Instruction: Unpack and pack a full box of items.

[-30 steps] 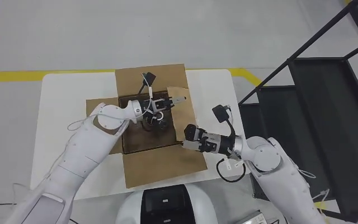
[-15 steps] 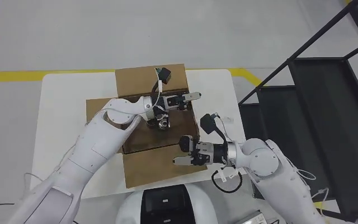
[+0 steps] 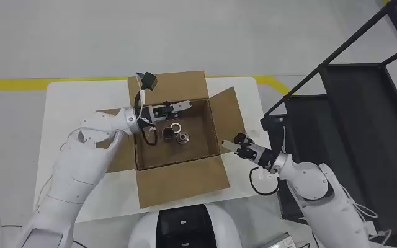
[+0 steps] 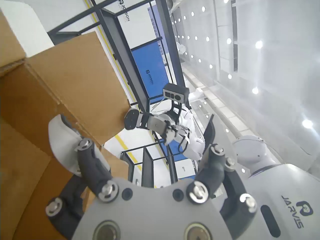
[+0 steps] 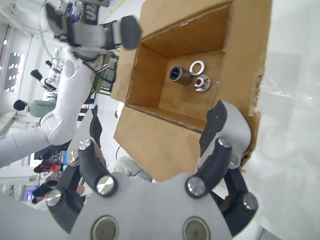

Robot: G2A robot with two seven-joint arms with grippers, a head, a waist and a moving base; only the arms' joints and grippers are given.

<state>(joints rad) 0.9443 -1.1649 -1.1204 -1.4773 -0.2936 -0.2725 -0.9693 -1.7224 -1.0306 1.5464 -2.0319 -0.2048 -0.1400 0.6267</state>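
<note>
Right end effector [image 3: 231, 145] withdrawn beside box [image 3: 180, 181] flap, spread, empty, left end effector [image 3: 180, 106] spread above box, empty

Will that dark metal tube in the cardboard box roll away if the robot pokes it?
The dark metal tube stands on end, so a poke would probably slide or tip it first. Once tipped, its round side would likely roll. Its walls look thick, so it is probably heavy for its size.

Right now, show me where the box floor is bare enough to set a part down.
The box floor is bare between the metal parts and the near wall, and along the right wall. Crowded toward the far wall, where the left hand hovers by the parts.
</note>
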